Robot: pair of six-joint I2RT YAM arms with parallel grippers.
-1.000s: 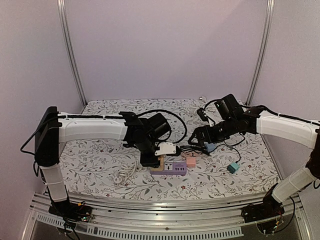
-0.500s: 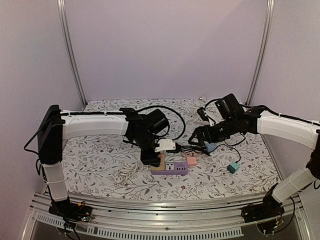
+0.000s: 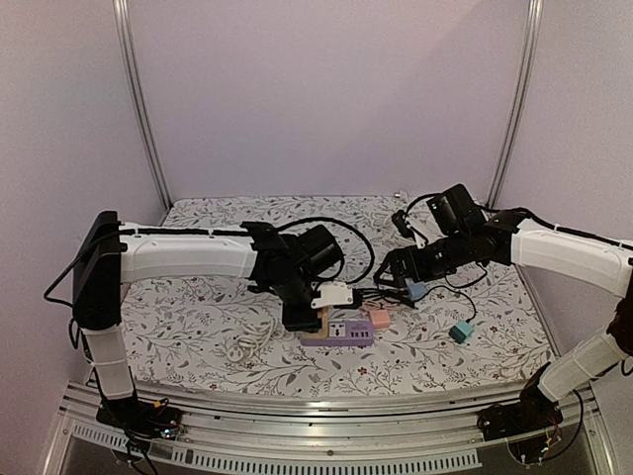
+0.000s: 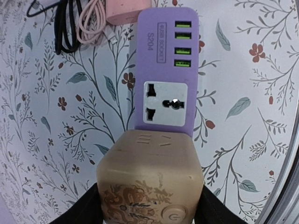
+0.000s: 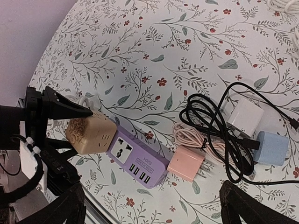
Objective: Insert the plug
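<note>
Your left claw (image 3: 300,317) is letting go of the tan cube-shaped plug (image 4: 149,182), which sits at one end of the purple plastic socket strip (image 4: 166,70) on the bench (image 3: 188,297) (white cloth, floral print). Your right claw (image 3: 396,269) hangs spread wide above coiled black cables (image 5: 210,121). Plain lilac walls (image 3: 326,99) enclose the bench.

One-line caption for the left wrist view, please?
Left gripper releases a tan cube plug over one end of a purple power strip on floral cloth.
</note>
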